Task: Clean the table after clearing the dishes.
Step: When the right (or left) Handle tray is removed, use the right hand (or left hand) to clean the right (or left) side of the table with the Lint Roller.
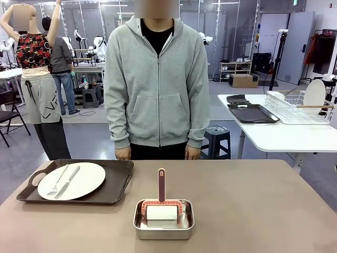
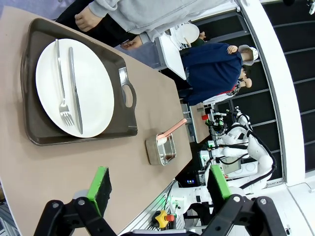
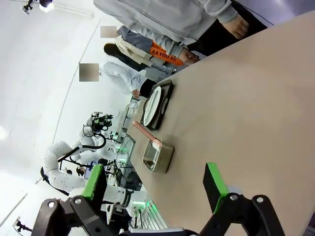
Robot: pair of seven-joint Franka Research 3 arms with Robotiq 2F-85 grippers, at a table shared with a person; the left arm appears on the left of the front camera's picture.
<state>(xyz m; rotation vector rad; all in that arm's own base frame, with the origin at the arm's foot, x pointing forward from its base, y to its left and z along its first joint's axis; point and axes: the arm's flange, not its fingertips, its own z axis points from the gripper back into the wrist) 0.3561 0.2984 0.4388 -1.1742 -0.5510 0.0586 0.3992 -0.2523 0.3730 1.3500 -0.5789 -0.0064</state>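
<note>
The brownish table (image 1: pixel 253 200) carries one dish: a round white plate (image 1: pixel 87 179) with a fork (image 1: pixel 57 182) and a knife (image 1: pixel 68 181), lying on a dark handled tray (image 1: pixel 118 182) at the left. In the left wrist view, my left gripper (image 2: pixel 158 189) is open above the table (image 2: pixel 59 172), with the plate (image 2: pixel 93 93) and tray (image 2: pixel 49 137) ahead of it. My right gripper (image 3: pixel 154 186) is also open, over bare table (image 3: pixel 256 113), and the plate (image 3: pixel 154 102) lies far off.
A small steel pan (image 1: pixel 163 234) holding a pink-handled cleaning tool (image 1: pixel 161 184) sits at the front middle. A person in a grey hoodie (image 1: pixel 158 89) stands at the far edge. A white table (image 1: pixel 279 137) at the right bears a wire rack (image 1: pixel 297 108) and dark trays (image 1: pixel 253 113).
</note>
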